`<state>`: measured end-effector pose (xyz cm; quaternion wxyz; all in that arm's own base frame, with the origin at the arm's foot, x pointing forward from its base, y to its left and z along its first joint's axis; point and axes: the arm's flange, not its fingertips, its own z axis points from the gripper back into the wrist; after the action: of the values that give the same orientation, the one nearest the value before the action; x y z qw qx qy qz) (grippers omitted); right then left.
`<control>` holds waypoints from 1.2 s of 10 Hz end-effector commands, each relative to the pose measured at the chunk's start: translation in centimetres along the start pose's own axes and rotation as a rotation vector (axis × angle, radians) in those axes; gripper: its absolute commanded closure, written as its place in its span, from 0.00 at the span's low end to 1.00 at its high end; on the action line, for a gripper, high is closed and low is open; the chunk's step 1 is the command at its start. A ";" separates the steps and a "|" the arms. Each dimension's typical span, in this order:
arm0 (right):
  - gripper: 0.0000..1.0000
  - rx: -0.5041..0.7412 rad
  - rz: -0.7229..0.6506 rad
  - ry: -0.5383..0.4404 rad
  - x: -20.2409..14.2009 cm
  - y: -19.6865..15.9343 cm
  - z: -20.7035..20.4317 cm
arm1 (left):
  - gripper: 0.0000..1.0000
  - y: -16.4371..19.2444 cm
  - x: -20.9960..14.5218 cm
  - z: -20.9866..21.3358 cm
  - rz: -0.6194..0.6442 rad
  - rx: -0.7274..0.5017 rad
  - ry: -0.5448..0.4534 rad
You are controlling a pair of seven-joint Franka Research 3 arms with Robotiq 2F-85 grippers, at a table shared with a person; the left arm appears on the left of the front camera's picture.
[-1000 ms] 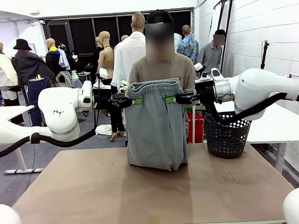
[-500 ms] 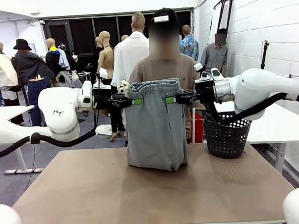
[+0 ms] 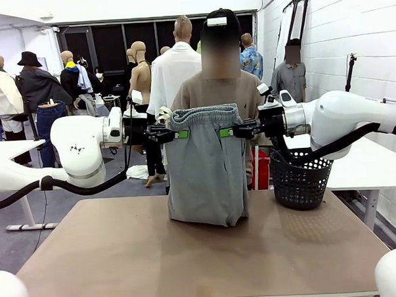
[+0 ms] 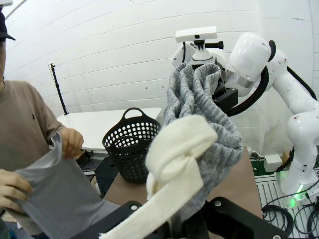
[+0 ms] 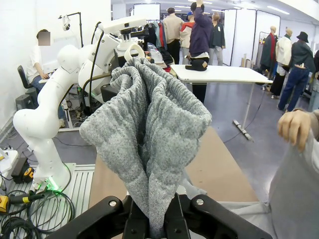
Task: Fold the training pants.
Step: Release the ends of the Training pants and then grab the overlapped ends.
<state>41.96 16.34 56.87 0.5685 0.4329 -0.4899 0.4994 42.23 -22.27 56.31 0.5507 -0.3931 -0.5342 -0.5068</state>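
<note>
Both robot hands are clenched on the training pants [image 3: 205,168]: L hand [image 3: 181,134] pinches one end of the gathered waistband, R hand [image 3: 226,132] the other end, level w/ each other, well above the counter [image 3: 111,257]. Pants hang straight down btwn them as a grey sheet, and the bottom fold rests on the counter near its far edge. In the L wrist view the knotted pale drawstring [image 4: 179,149] dangles just in front of the bunched waistband. A person [image 3: 212,89] stands right behind the pants at the far side; the person's two hands [image 4: 72,142] grip a stretch of smooth grey cloth. Black basket [image 3: 299,177] sits at the counter's far R corner, apart from the pants.
</note>
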 end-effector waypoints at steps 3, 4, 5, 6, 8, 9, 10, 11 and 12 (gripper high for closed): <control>1.00 0.001 0.002 0.002 0.1 0.1 -0.1 | 1.00 -0.1 0.2 -0.2 0.004 -0.002 0.004; 1.00 0.001 0.002 0.002 0.1 0.1 -0.1 | 1.00 -0.1 0.2 -0.2 0.004 -0.002 0.004; 1.00 0.001 0.002 0.002 0.1 0.1 -0.1 | 1.00 -0.1 0.2 -0.2 0.004 -0.002 0.004; 1.00 0.001 0.002 0.002 0.1 0.1 -0.1 | 1.00 -0.1 0.2 -0.2 0.004 -0.002 0.004; 1.00 0.001 0.002 0.002 0.1 0.1 -0.1 | 1.00 -0.1 0.2 -0.2 0.004 -0.002 0.004; 1.00 0.001 0.002 0.002 0.1 0.1 -0.1 | 1.00 -0.1 0.2 -0.2 0.004 -0.002 0.004; 1.00 0.001 0.002 0.002 0.1 0.1 -0.1 | 1.00 -0.1 0.2 -0.2 0.004 -0.002 0.004; 1.00 0.001 0.002 0.002 0.1 0.1 -0.1 | 1.00 -0.1 0.2 -0.2 0.004 -0.002 0.004; 1.00 0.001 0.002 0.002 0.1 0.1 -0.1 | 1.00 -0.1 0.2 -0.2 0.004 -0.002 0.004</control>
<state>41.96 16.34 56.87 0.5685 0.4329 -0.4899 0.4994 42.23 -22.27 56.31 0.5507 -0.3930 -0.5342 -0.5068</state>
